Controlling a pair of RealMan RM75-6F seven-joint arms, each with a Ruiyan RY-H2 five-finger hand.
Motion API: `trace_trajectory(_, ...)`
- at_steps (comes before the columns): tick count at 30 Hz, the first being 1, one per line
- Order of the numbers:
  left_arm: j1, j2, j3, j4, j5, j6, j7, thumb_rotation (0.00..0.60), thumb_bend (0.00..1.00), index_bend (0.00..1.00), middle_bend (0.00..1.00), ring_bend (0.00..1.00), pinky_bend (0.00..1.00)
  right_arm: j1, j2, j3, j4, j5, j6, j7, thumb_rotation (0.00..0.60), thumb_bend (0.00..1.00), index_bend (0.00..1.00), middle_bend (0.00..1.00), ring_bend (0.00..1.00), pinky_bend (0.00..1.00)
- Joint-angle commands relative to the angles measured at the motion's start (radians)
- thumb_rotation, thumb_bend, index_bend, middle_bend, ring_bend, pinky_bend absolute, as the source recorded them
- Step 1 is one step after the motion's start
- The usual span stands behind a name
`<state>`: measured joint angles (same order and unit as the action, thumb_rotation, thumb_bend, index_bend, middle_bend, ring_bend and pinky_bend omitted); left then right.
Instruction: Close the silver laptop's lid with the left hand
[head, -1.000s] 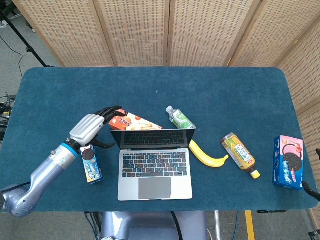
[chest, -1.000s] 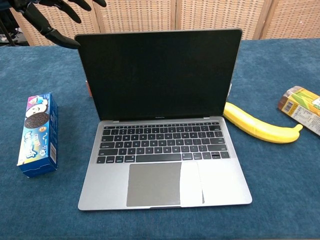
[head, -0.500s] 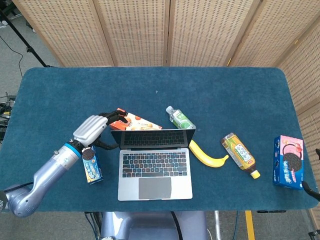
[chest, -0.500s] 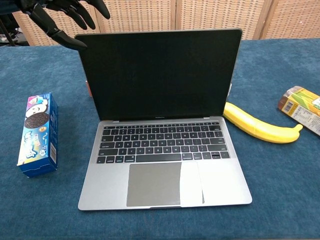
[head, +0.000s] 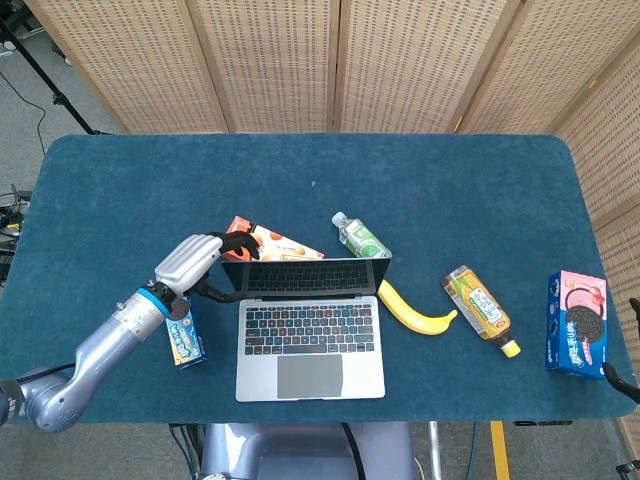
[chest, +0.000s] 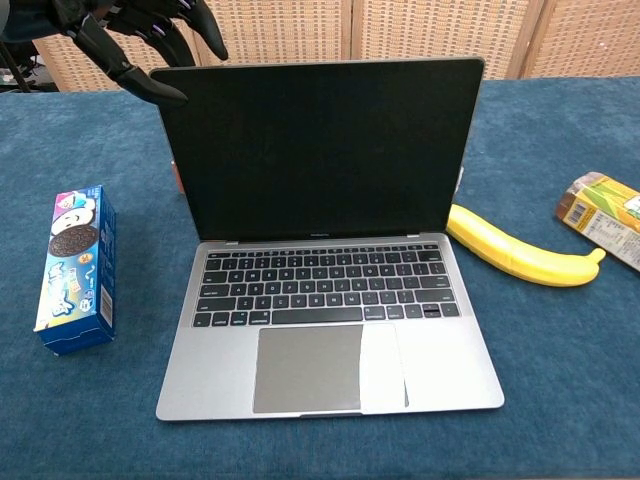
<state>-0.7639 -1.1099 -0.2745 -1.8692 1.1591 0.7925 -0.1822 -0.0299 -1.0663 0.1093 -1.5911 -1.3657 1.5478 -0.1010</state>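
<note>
The silver laptop (head: 310, 325) (chest: 325, 260) stands open near the table's front edge, its dark screen upright and facing me. My left hand (head: 197, 259) (chest: 140, 40) hovers at the lid's top left corner with black fingers spread, holding nothing. In the chest view its fingertips (chest: 205, 35) reach just above the lid's upper left edge; I cannot tell whether they touch it. My right hand shows only in part, at the right edge of the head view.
A blue cookie box (head: 184, 335) (chest: 75, 268) lies left of the laptop under my forearm. An orange snack box (head: 272, 243) and a water bottle (head: 361, 238) lie behind the lid. A banana (head: 414, 312) (chest: 520, 250), a tea bottle (head: 480, 310) and a pink cookie box (head: 578, 322) lie to the right.
My left hand has moved right, from beside the laptop to the lid's top left corner. The laptop lid has not moved.
</note>
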Motion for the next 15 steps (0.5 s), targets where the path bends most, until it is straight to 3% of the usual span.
trace_trajectory(1,0.001,0.003,0.003,-0.005,0.01,0.002,-0.009,0.6,0.18,0.41,0.33,0.36,0.28,0.0,0.0,0.0,-0.001,0.001,-0.001,-0.003,0.6,0.24,0.06,0.0,0.0,0.0)
trace_trajectory(15,0.011,0.004,0.025,-0.029,0.064,0.014,-0.055,0.6,0.16,0.43,0.35,0.38,0.29,-0.011,0.007,-0.004,-0.023,-0.013,0.022,-0.016,0.6,0.24,0.06,0.0,0.0,0.0)
